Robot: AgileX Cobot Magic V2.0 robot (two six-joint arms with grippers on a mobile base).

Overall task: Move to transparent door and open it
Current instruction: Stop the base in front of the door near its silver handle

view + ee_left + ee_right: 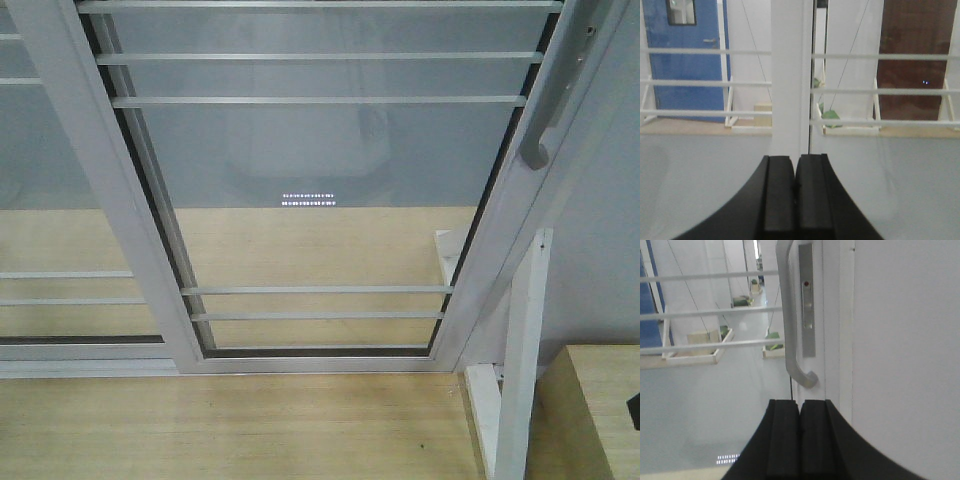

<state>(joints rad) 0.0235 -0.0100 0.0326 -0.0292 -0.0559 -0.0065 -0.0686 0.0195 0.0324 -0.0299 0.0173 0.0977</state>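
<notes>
The transparent door (320, 170) fills the front view: clear glass in a white frame with thin horizontal bars. Its curved grey pull handle (545, 125) sits on the right stile. In the right wrist view the handle (786, 315) runs down beside a metal lock plate (807, 300), its lower end just above my right gripper (800, 402). That gripper is shut with nothing between its pads and stands short of the handle. My left gripper (795, 157) is also shut and empty, facing the white left stile (789, 75).
A barred glass panel without a handle (50, 200) stands left of the door. A white frame post (520, 350) and a wooden block (595, 410) stand at the lower right, with a grey wall (905, 340) right of the door. Wooden floor (230, 425) lies in front.
</notes>
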